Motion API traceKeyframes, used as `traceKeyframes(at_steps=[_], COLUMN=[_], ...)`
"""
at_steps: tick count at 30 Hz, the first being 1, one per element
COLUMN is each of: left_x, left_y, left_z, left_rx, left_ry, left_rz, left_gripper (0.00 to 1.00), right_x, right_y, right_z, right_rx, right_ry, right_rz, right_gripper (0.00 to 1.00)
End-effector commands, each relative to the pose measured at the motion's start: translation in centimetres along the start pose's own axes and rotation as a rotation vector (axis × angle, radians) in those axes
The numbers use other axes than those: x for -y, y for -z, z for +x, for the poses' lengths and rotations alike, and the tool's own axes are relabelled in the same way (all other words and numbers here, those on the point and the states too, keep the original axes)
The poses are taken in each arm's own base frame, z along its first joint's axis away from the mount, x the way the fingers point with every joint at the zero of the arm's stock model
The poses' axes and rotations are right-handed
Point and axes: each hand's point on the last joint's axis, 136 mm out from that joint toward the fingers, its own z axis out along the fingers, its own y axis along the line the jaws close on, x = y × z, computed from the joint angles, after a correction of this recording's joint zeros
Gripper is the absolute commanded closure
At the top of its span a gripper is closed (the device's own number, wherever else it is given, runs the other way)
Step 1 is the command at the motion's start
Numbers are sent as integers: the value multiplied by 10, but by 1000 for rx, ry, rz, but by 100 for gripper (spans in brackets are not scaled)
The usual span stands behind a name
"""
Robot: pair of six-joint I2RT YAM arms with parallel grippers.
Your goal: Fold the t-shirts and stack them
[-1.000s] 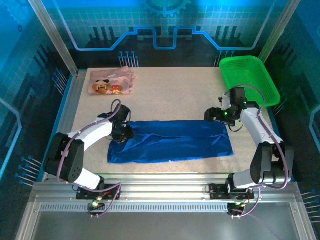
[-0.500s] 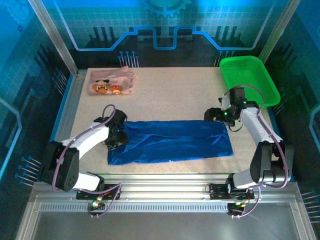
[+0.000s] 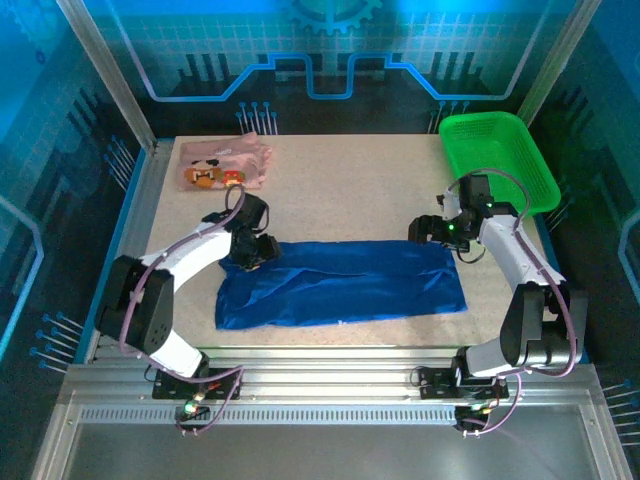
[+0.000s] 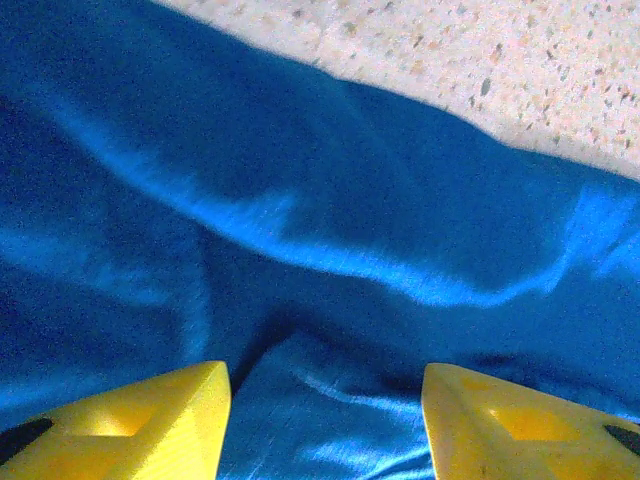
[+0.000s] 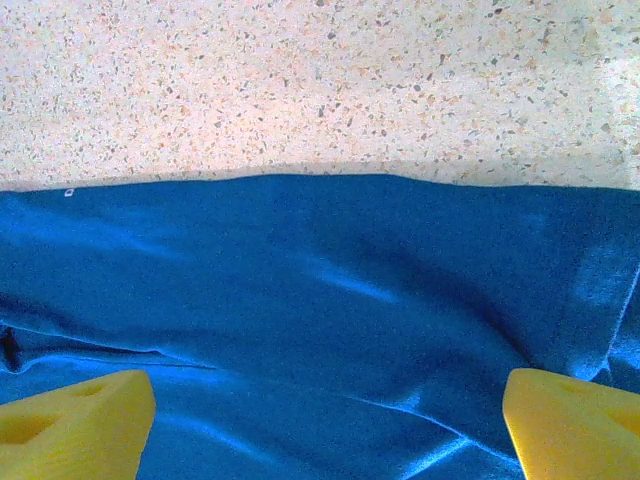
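The royal-blue t-shirt (image 3: 345, 282) lies folded into a long band across the middle of the table. The pale pink t-shirt (image 3: 222, 166) with cartoon faces rests folded at the far left. My left gripper (image 3: 258, 250) hovers over the blue shirt's upper left corner, its yellow fingers (image 4: 150, 415) apart above wrinkled blue cloth (image 4: 330, 260). My right gripper (image 3: 424, 231) stands at the shirt's upper right corner, its yellow fingertips (image 5: 75, 420) spread wide over the blue cloth (image 5: 330, 300) with nothing pinched.
A green mesh basket (image 3: 497, 158) stands at the far right corner. Bare speckled tabletop (image 3: 350, 190) stretches between the pink shirt and the basket. Metal frame rails border the table.
My left gripper swung out to the shirt's left edge, then came back up to its upper left corner. The right arm has stayed still.
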Motion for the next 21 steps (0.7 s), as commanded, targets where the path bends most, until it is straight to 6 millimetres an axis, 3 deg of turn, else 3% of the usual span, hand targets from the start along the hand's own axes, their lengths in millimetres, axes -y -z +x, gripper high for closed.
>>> traceKeyframes(at_steps=[1,10,21], left_x=[11,14,5], left_y=[-7,-26,-33], left_z=[-6,1,15], left_rx=[-20,-80,-118], left_ry=[-55,-108,-122], left_rz=[2,-45,-105], left_gripper=[48,54,58], right_x=[-8,-6,-6], right_y=[4,4,2], right_z=[-4,-5,-6], right_rx=[15,17,12], right_ry=[23,26,26], right_rz=[-15,-3,-3], right_gripper=[9,8,9])
